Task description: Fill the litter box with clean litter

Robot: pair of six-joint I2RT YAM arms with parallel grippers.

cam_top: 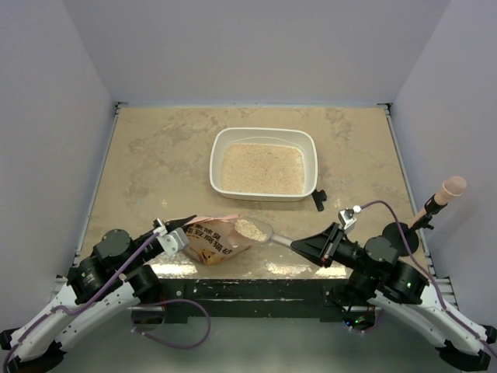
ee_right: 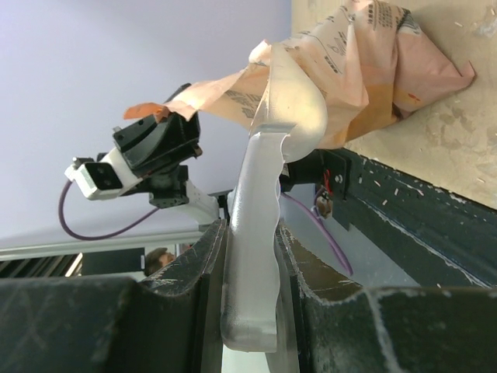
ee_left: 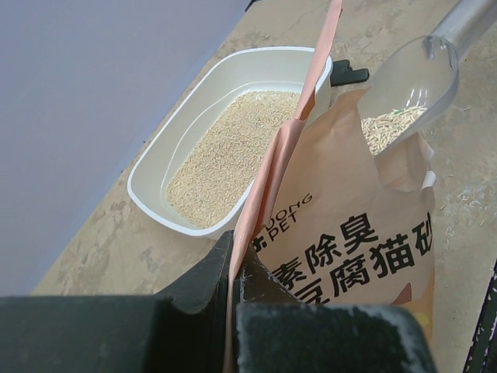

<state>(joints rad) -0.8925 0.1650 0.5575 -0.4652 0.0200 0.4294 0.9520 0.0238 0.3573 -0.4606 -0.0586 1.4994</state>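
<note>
Loaded scoop (cam_top: pixel 255 230) at bag (cam_top: pixel 211 245) mouth, litter box (cam_top: pixel 216 163) far centre
Grips: left gripper (ee_left: pixel 235 268) clenched on the bag's edge, right gripper (ee_right: pixel 250 241) grasping the scoop handle; clean litter (cam_top: pixel 262 169) already covers the box floor. Risk: scoop looks full, hard to judge, so a tilt on the carry would spill grains on the mottled beige table (cam_top: pixel 155 155); a tug could slump the bag. Plain lilac walls (cam_top: pixel 248 47), stray grains by the bag
</note>
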